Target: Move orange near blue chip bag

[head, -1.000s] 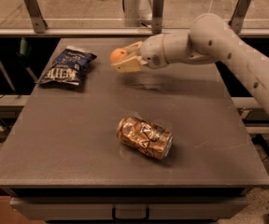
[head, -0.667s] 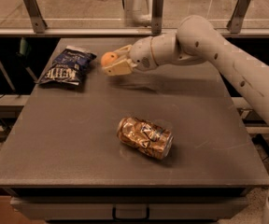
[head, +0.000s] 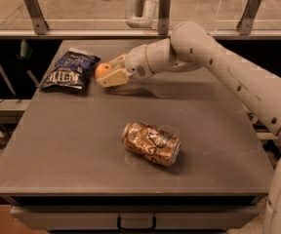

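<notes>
The orange (head: 101,70) is a small round fruit between the cream fingers of my gripper (head: 107,73), which is opening low over the table. The blue chip bag (head: 70,69) lies flat at the table's far left, dark navy with white lettering. The orange sits just right of the bag's right edge, a small gap apart. My white arm (head: 218,67) reaches in from the right across the far part of the table.
A crushed brown-gold can (head: 151,143) lies on its side in the middle of the grey table (head: 72,150). A rail with metal brackets (head: 33,6) runs behind the far edge. A drawer handle (head: 136,223) shows under the front edge.
My gripper has carried the orange leftward, from the table's far middle to right beside the chip bag. The can and bag have not moved.
</notes>
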Motion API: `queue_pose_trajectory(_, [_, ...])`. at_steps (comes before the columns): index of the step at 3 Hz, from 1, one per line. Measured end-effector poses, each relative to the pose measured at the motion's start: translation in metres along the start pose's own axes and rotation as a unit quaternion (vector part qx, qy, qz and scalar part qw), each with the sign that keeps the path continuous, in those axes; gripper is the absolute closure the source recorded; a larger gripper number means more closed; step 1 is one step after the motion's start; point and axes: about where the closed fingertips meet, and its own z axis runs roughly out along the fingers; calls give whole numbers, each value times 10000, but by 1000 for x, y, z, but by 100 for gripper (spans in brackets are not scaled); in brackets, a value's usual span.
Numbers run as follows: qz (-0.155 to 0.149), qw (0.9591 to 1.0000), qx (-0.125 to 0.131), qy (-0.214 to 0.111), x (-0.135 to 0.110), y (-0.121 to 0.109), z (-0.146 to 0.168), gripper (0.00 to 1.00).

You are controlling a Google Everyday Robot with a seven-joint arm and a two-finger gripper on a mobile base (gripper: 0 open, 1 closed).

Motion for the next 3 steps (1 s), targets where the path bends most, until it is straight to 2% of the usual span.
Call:
queue_pose_trajectory(1, [66,10000,-20,66,5,3,6,16])
queue_pose_trajectory(2, [110,9999,-45,86,7,6,11,0])
queue_pose_trajectory(3, [112,9999,-48,86,7,7,11,0])
